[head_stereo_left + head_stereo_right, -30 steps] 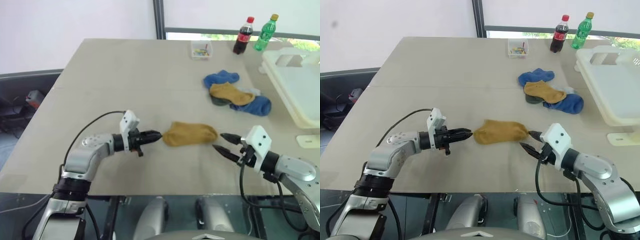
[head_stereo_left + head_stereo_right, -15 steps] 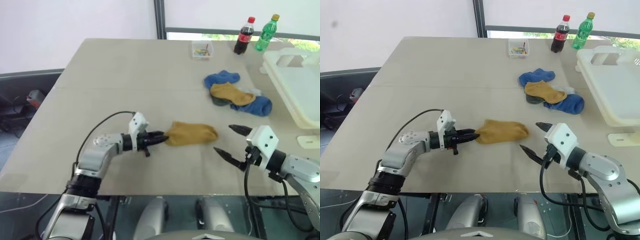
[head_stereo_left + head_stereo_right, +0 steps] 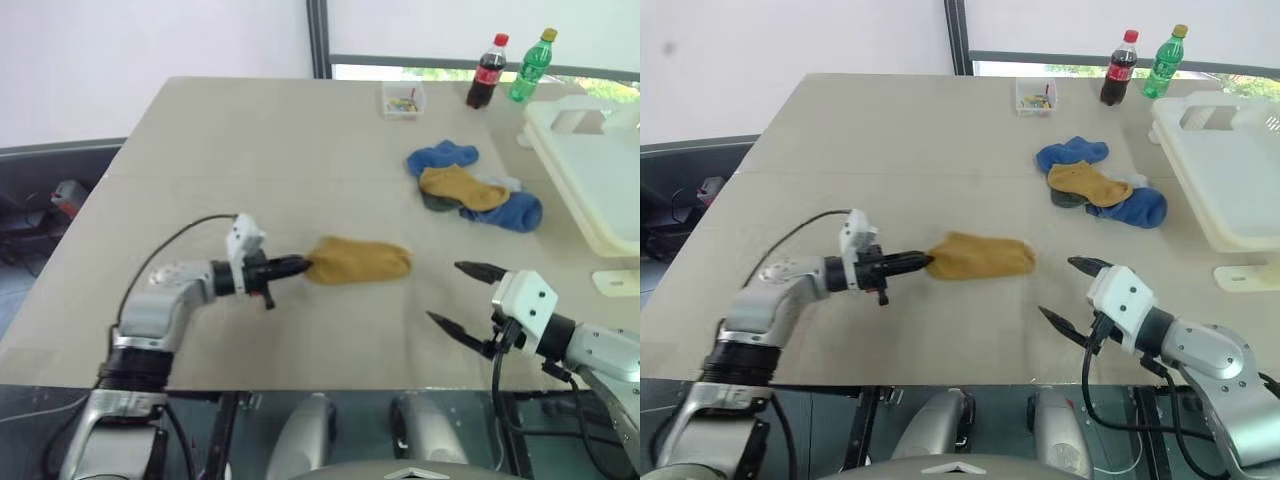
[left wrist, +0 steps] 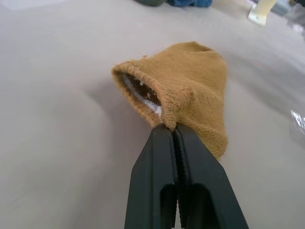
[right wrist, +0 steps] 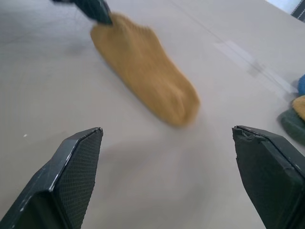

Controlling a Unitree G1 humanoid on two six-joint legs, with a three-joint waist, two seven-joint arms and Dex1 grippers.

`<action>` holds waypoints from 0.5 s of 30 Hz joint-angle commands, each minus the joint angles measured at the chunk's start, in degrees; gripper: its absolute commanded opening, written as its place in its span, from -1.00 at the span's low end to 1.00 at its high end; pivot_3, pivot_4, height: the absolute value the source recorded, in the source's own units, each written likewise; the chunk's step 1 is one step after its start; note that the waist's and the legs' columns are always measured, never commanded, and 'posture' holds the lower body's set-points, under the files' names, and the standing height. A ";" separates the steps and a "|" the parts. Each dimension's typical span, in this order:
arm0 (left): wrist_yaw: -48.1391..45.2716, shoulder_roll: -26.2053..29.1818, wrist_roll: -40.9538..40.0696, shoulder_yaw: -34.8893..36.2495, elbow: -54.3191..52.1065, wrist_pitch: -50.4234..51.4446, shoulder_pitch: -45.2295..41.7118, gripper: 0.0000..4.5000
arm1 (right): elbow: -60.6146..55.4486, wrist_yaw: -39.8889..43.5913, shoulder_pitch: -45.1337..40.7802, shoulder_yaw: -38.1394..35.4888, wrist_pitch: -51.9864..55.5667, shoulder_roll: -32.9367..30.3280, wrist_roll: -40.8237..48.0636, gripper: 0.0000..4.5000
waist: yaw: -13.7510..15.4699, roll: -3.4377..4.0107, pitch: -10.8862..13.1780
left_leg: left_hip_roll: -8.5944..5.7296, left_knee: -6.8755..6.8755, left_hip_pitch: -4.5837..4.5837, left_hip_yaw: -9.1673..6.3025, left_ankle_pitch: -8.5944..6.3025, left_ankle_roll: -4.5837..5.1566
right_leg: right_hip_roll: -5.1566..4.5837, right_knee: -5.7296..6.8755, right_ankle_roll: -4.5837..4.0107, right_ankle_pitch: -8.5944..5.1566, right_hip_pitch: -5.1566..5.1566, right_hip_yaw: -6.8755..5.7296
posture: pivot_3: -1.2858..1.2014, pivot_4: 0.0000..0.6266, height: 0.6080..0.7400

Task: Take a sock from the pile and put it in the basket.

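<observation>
Broad beige tabletop (image 3: 250, 150) lay bare along its left and middle. On the right side the heap of blue, mustard and grey socks (image 3: 472, 188) sat between the lone mustard-yellow sock (image 3: 358, 260) and the big cream-white plastic tub (image 3: 592, 175), apart from both. At the far edge stood a small clear plastic box (image 3: 403, 99), a cola bottle (image 3: 486, 72) and a green bottle (image 3: 530, 66).

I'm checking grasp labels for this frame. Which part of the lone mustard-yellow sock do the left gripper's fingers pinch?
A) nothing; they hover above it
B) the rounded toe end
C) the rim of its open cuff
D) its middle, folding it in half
C: the left gripper is shut on the cuff rim of the mustard-yellow sock, right beside its opening.
</observation>
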 commanded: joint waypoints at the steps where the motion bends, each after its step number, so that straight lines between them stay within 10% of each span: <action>1: -6.44 9.17 -3.02 4.74 -2.54 2.89 -4.82 -0.98 | -1.76 -0.04 1.03 -0.82 -2.38 -0.19 -0.41 1.00 | -0.01 -0.10 0.06 | 0.00 0.00 0.00 -0.01 0.00 0.00 | 0.00 0.00 0.00 0.00 0.00 -0.01 | 0.03 -0.52 1.00; 7: -13.32 21.29 -1.36 -7.16 -4.07 21.65 -25.52 -0.98 | -1.63 -1.99 1.53 -1.00 -2.53 1.04 -0.44 1.00 | 0.49 -0.28 0.14 | -0.08 0.09 -0.11 -0.08 0.00 0.00 | 0.00 -0.07 0.05 -0.02 0.06 -0.14 | 0.03 -0.52 1.00; 15: -9.61 -0.61 7.95 -31.87 -2.21 27.88 -35.89 -0.98 | -4.55 -5.58 4.14 -2.16 -0.28 1.81 -1.43 1.00 | 0.14 -0.23 0.13 | -0.06 0.22 -0.17 0.11 0.00 0.01 | 0.10 0.12 0.20 -0.13 0.04 -0.07 | 0.03 -0.52 1.00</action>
